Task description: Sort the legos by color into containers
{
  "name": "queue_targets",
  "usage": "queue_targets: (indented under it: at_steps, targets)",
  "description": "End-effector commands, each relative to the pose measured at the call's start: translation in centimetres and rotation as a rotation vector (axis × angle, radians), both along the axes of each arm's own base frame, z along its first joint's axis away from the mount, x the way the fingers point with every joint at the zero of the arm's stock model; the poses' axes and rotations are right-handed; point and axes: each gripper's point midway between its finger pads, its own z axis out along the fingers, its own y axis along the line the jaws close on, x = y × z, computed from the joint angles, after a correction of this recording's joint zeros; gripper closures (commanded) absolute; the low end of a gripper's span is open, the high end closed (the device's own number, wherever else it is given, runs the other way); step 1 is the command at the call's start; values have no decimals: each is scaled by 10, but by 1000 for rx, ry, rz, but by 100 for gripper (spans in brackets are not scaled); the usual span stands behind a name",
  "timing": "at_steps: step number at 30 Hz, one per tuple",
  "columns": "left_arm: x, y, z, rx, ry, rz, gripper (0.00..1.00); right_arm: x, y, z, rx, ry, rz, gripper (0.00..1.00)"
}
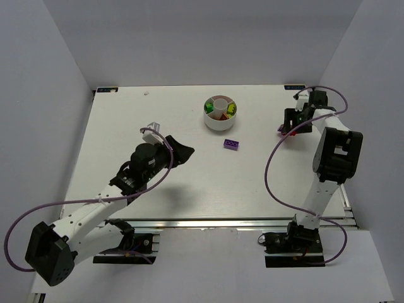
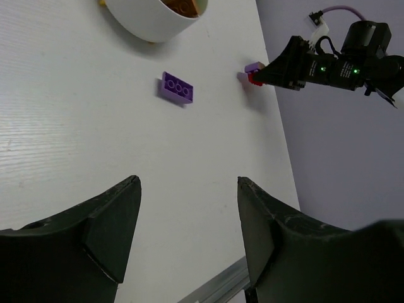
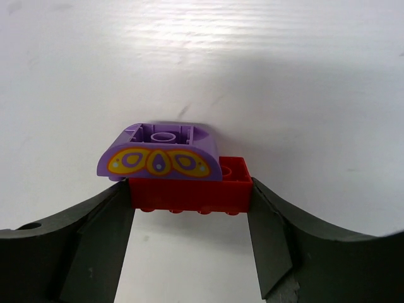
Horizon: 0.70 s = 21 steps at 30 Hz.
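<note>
The white dish stands at the table's back centre; green, yellow-green and red legos lie in its wedges. Its rim also shows in the left wrist view as the dish. A purple lego lies flat just in front of the dish. My left gripper hovers open and empty, short of that brick. At the right edge, my right gripper is shut on a red lego, both fingertips against its ends. A lilac curved lego with a yellow pattern sits against the red one.
The table's right edge runs close beside the right gripper, with the grey wall beyond. A metal rail borders the near edge, by the arm bases.
</note>
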Motion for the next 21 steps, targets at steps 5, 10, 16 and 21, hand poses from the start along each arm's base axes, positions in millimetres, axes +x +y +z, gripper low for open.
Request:
queue_targets:
  at_steps: [5, 10, 16, 21]
  targets:
    - [1, -46, 42, -130, -90, -203, 28, -59, 84, 91, 243, -255, 507, 92]
    - [2, -67, 40, -163, -74, -290, 28, -119, 137, 122, 297, -373, 886, 95]
    - [6, -87, 54, -220, -97, -363, 26, -171, 189, 136, 231, -488, 1179, 95]
    - [3, -101, 53, -234, -81, -436, 25, -186, 220, 147, 185, -522, 1266, 97]
